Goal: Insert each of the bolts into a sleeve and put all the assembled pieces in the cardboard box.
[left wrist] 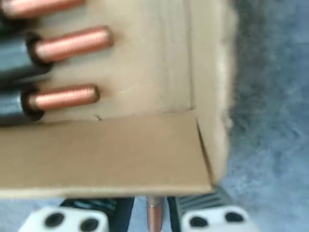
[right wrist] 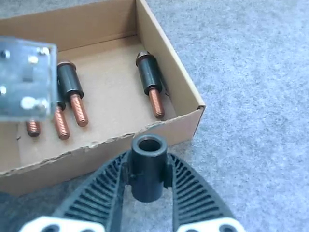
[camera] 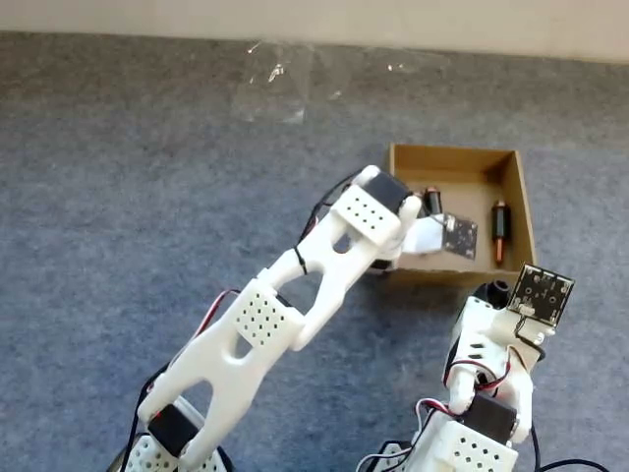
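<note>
Sleeve (right wrist: 146, 182) in right hand (right wrist: 147, 166), outside box (right wrist: 189, 123) wall

Clear plastic bag (camera: 275, 81) on grey carpet (camera: 108, 206)

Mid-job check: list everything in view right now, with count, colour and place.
Cardboard box: one, brown, ahead of both arms.
Assembled pieces: four as far as shows, black sleeves on copper bolts, lying in the box; three together, one apart.
Loose sleeve: one, black, held just outside the box.
Loose bolt: one, copper, held at the box's wall.
Plastic bag: one, clear, beyond the box.
Table: one, grey covering.
Left gripper: at the box, shut on the loose bolt.
Right gripper: black fingers, shut on the loose sleeve.
</note>
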Controlling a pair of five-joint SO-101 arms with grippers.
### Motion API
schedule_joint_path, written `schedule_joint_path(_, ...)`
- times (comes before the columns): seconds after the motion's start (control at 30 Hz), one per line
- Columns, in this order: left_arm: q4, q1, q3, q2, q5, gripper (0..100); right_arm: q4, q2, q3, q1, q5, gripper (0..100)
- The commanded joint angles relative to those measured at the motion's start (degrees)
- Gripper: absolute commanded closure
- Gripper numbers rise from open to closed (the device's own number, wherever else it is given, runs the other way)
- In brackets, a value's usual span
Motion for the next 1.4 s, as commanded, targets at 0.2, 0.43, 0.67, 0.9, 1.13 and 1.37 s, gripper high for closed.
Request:
schedule_joint_path(0.2, 2.1, -3.7, -4.9, -2.9, 18.2, 98, -2.4, -0.6, 1.0, 0.1, -0.1, 99.5)
schedule_joint_path(0.43, 2.0, -6.3, -8.6, -2.2, 35.3, 98, -2.4, -0.6, 1.0, 0.1, 0.0, 99.5)
schedule_joint_path(0.67, 2.0, -10.2, -9.5, 0.7, 44.9, 98, -2.4, -0.6, 1.0, 0.1, 0.0, 99.5)
schedule_joint_path(0.9, 2.0, -13.8, -9.5, 1.2, 54.9, 98, -2.4, -0.6, 1.0, 0.1, 0.0, 99.5)
schedule_joint_path(1.13, 2.5, -15.3, -13.4, -1.2, 55.0, 98, -2.4, -0.6, 1.0, 0.1, 0.0, 99.5)
schedule_joint_path(1.37, 3.0, -13.9, -13.7, -5.1, 54.7, 98, -2.4, -0.6, 1.0, 0.1, 0.0, 99.5)
